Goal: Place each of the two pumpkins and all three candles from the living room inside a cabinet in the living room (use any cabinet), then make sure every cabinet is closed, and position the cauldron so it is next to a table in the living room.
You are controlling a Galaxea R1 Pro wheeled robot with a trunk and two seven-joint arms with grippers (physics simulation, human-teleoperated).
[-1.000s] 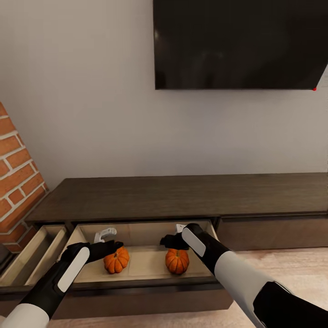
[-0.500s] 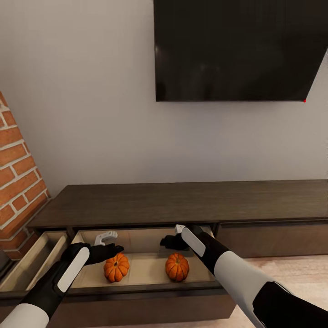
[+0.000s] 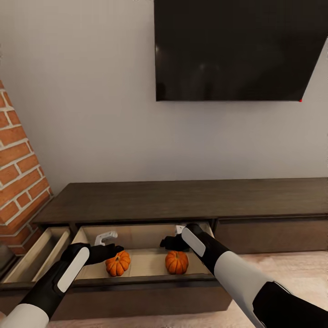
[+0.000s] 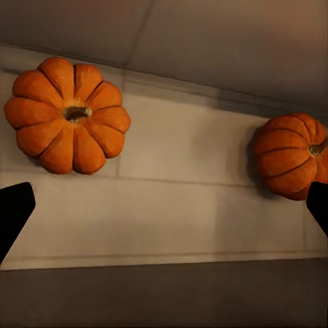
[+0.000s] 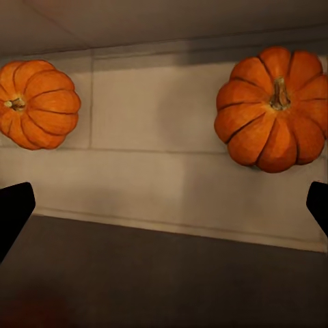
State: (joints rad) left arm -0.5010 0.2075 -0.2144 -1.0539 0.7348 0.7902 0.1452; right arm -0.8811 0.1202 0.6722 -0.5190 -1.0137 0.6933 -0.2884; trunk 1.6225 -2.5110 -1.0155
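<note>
Two pumpkins (image 3: 118, 263) (image 3: 176, 262) sit in the cabinet's (image 3: 182, 198) open drawer (image 3: 146, 282).

Soft even light, dim drawer shadows

The head camera looks forward and down at the cabinet (image 3: 182, 200) from some way back. Both wrist cameras look close down into its open drawer (image 3: 141, 266), sharing the two pumpkins (image 4: 67, 114) (image 5: 273, 108).

2 orange ribbed pumpkins (image 3: 118, 263), dark-brown cabinet (image 3: 182, 198).
</note>
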